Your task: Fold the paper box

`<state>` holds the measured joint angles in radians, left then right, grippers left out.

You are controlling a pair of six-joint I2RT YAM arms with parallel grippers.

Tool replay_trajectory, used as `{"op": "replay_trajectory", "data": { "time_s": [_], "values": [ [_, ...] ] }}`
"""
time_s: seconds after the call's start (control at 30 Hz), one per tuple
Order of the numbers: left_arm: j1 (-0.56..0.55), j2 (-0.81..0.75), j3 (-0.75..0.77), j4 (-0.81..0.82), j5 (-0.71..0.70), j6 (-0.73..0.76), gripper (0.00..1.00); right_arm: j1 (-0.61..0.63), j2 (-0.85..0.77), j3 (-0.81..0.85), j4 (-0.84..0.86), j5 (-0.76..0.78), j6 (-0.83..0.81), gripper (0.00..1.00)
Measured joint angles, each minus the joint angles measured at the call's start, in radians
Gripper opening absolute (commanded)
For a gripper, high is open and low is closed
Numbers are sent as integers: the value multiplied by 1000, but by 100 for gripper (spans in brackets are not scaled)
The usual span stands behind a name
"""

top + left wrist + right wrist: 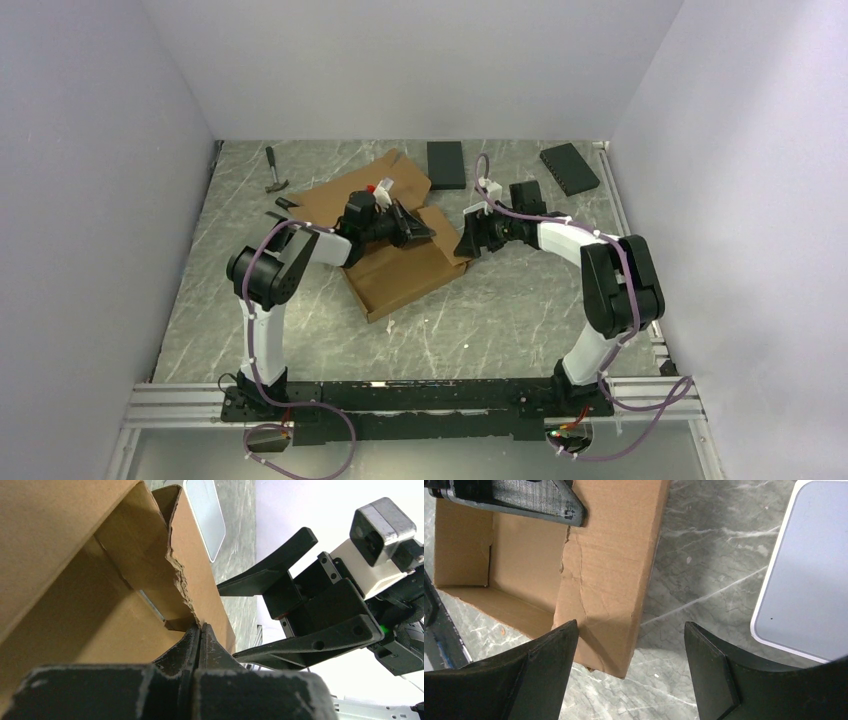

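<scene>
The paper box (400,265), brown corrugated cardboard, lies part-folded in the middle of the table with walls raised and a flat flap behind. My left gripper (415,228) reaches over it from the left. In the left wrist view its jaws (200,628) are pressed shut, tips against the torn edge of an upright flap (150,545). My right gripper (470,240) is at the box's right end. In the right wrist view it (629,645) stands open, with the corner of a creased side flap (609,580) between its fingers. The left finger (514,500) rests on the box wall.
Two black slabs (446,163) (570,168) lie at the back of the table and a small hammer (275,170) at the back left. A white-rimmed flat case (804,570) lies on the marble just right of the box, beside my right gripper.
</scene>
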<state>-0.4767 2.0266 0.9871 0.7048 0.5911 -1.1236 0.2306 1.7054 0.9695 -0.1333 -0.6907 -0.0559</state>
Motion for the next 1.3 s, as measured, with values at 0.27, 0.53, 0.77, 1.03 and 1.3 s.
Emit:
{"op": "replay_trajectory", "data": {
  "time_s": [0.27,0.53,0.77,1.03,1.3],
  "values": [
    [7,14,-8,33,22,0,0,0,31,6,4,-40,24,78],
    [9,18,-12,46,26,-3,18,1,32,8,5,-51,33,72],
    [10,18,-11,-13,19,15,40,13,45,15,4,-50,32,72],
    [11,17,1,-23,0,40,52,17,45,19,4,-48,31,71],
    [10,13,0,-13,-24,39,55,17,45,19,4,-48,31,71]
  ]
}}
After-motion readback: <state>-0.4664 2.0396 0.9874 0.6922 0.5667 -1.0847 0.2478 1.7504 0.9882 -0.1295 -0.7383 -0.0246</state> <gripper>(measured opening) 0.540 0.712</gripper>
